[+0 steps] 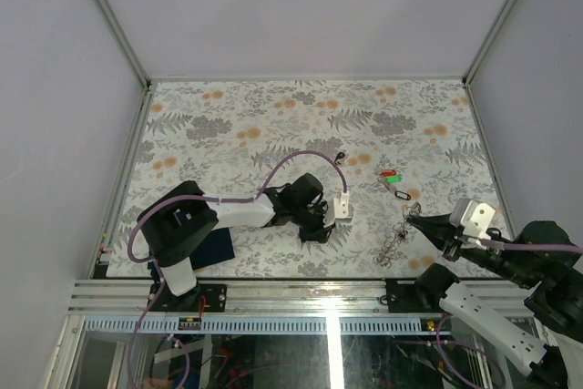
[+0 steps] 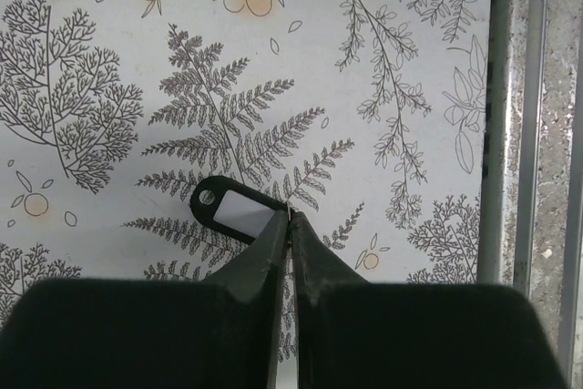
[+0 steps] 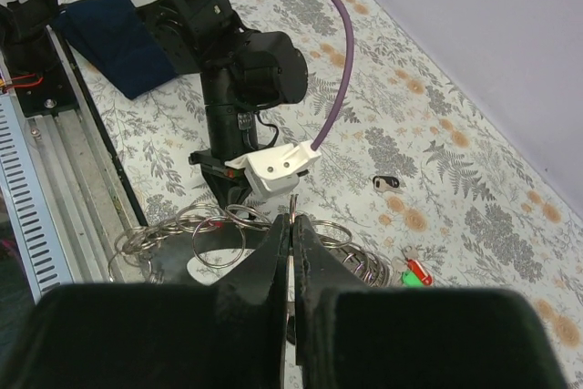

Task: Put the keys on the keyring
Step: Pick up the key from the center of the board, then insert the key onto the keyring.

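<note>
The keyring (image 1: 395,241) is a chain of silvery wire rings that runs from my right gripper down toward the front edge. In the right wrist view its rings (image 3: 219,230) spread left of my jaws. My right gripper (image 3: 292,216) is shut on one ring, and it shows at the right in the top view (image 1: 413,217). My left gripper (image 2: 290,218) is shut on the thin wire at the end of a black key tag with a white label (image 2: 232,209) lying on the table. It is hidden in the top view (image 1: 320,231). A small dark key (image 1: 340,156) lies apart.
Red and green tags (image 1: 390,176) and a black tag (image 1: 401,194) lie behind the chain. A dark blue cloth (image 1: 219,245) lies under the left arm. The metal front rail (image 2: 510,134) runs close beside the left gripper. The purple cable (image 1: 301,159) arcs over the left arm.
</note>
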Controlling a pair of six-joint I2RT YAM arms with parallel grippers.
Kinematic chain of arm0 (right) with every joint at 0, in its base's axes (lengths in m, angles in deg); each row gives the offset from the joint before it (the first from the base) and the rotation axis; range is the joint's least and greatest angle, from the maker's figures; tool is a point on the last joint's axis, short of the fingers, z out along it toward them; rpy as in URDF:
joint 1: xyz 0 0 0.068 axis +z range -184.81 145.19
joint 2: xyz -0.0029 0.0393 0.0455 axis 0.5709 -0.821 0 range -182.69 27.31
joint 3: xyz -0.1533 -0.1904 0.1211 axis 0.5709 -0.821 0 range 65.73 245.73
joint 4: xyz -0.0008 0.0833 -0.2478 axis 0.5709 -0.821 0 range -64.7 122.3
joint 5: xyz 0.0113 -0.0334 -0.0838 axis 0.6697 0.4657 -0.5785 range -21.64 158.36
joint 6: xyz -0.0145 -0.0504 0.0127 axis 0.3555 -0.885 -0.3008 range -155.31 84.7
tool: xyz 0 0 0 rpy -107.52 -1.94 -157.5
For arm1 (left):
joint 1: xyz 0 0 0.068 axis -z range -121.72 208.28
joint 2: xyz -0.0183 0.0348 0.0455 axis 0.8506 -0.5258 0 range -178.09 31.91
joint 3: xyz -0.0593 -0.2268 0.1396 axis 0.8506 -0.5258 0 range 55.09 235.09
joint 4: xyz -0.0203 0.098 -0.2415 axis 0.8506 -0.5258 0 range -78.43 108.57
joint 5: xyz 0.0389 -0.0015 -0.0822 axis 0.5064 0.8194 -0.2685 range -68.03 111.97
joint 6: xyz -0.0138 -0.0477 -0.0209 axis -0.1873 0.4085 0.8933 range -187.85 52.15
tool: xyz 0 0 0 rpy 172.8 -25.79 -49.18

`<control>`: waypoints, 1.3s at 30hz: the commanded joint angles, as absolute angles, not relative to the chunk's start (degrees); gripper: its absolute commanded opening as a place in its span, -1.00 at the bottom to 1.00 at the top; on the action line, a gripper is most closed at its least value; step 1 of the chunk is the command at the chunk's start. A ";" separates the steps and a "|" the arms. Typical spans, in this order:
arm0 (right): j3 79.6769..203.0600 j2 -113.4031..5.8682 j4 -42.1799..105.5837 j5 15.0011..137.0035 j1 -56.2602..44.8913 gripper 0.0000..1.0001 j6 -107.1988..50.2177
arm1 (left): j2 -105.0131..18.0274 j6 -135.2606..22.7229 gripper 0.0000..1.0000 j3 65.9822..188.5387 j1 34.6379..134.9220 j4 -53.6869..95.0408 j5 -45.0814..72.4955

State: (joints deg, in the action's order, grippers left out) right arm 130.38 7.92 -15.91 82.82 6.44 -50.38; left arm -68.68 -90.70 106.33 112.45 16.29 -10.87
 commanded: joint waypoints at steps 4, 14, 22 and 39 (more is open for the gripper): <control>130.38 9.12 -12.15 81.72 6.62 -1.00 -50.58 | -67.75 -91.26 -1.00 110.11 112.73 14.36 -10.13; 129.62 7.90 -9.99 81.90 6.67 -1.00 -52.02 | -56.57 -89.11 -1.00 111.85 112.48 10.87 -5.07; 125.61 6.65 -2.01 82.29 6.62 -1.00 -51.55 | -48.20 -87.82 -1.00 113.84 111.67 7.17 -2.63; 115.70 -1.51 27.42 100.85 6.66 -1.00 -48.20 | -24.35 -84.55 -1.00 113.81 111.22 14.85 6.00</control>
State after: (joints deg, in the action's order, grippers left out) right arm 115.99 0.72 11.39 92.74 6.44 -50.51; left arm -28.93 -85.69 112.39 111.47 9.60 3.51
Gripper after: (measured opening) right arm 0.011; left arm 0.003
